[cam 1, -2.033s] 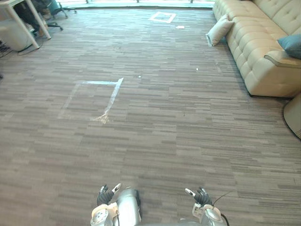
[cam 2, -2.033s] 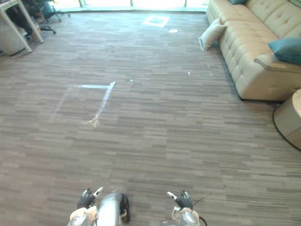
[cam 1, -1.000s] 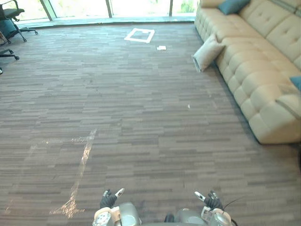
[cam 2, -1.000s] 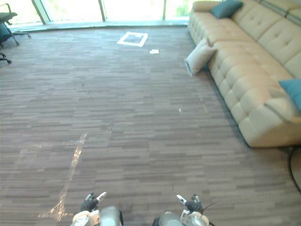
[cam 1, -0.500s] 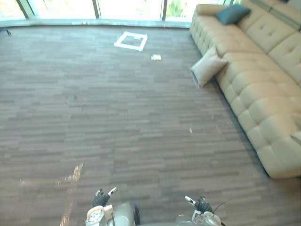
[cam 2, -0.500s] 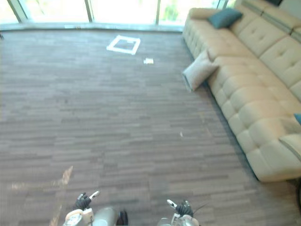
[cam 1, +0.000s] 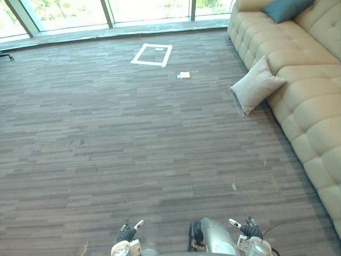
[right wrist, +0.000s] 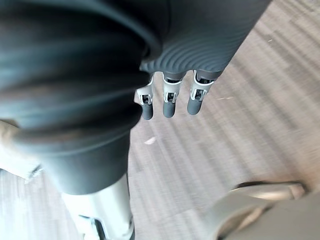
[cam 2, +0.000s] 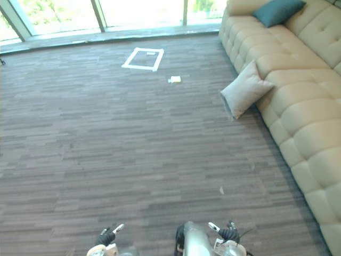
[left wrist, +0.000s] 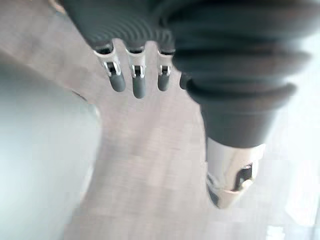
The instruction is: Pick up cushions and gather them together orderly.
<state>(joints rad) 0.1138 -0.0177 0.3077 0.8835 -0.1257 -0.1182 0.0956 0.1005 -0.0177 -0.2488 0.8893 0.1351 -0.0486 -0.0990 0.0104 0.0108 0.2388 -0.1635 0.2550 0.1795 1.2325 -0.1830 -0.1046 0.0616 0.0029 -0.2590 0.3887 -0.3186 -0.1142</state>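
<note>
A pale beige square fabric cushion [cam 1: 257, 85] stands on the grey striped carpet floor [cam 1: 133, 133], leaning against the front edge of the cream tufted sofa [cam 1: 311, 85]. A teal fabric cushion [cam 1: 285, 9] lies at the seat's far end. Both look soft and light, probably best squeezed across a plump edge. The left hand [cam 1: 126, 233] and right hand [cam 1: 249, 230] hang empty, fingers relaxed.

I read this as an office lounge. A long beige tufted sofa [cam 1: 303, 80] with a teal cushion [cam 1: 285, 9] runs down the right side. Grey striped carpet [cam 1: 133, 138] covers the floor, tall windows [cam 1: 149, 8] line the top edge, and a white tape square [cam 1: 152, 54] sits at upper centre.
</note>
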